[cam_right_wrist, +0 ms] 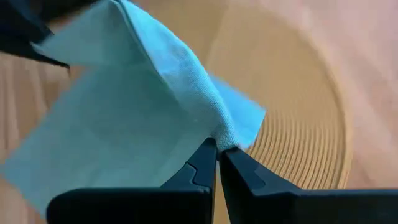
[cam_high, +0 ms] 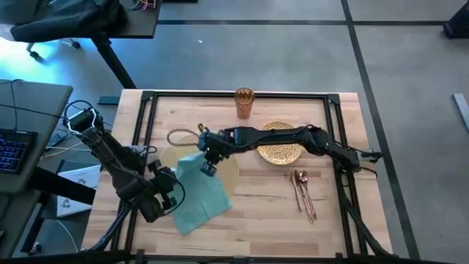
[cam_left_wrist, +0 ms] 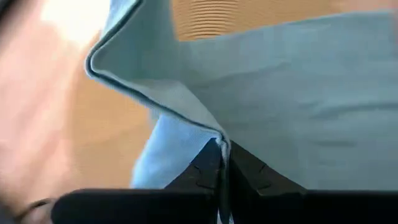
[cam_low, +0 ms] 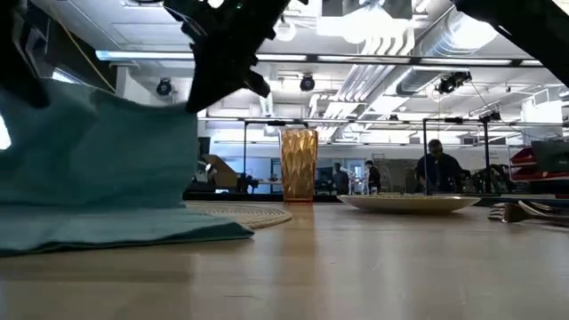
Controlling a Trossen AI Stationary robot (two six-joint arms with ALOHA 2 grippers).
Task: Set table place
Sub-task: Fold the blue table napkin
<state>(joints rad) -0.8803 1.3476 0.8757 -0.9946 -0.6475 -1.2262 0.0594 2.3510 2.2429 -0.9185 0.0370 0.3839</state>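
A teal napkin (cam_high: 199, 192) lies on the left half of a light-wood table (cam_high: 256, 220), partly over a round pale-gold placemat (cam_high: 229, 170). Both grippers are pinching it. The right gripper (cam_high: 207, 167) has its fingers (cam_right_wrist: 199, 168) pressed together on a raised fold at the napkin's far edge, above the placemat; its wrist view shows the cloth (cam_right_wrist: 137, 112) bunched between the fingertips, with the placemat's ribbed rings (cam_right_wrist: 298, 143) beneath. The left gripper (cam_high: 170, 187) is closed on the napkin's left edge; its wrist view shows the hemmed edge (cam_left_wrist: 161, 102) caught right at the tips of its dark fingers (cam_left_wrist: 205, 174).

The right arm stretches from the table's right side across the middle, passing over a glittery gold plate (cam_high: 282, 152). The left arm comes in from the left edge, bent low, its wrist pointing toward the napkin.

From table height the napkin (cam_low: 98, 178) rises in a lifted sheet on the left, its lower part trailing on the wood — the placemat's rim (cam_low: 253, 213) shows just beside it.

Counted: one napkin, one placemat, one plate and one amber cup (cam_high: 244, 103) standing upright near the far edge. Slim cutlery (cam_high: 303, 192) lies to the right of the plate, near the front — the number of pieces cannot be told.
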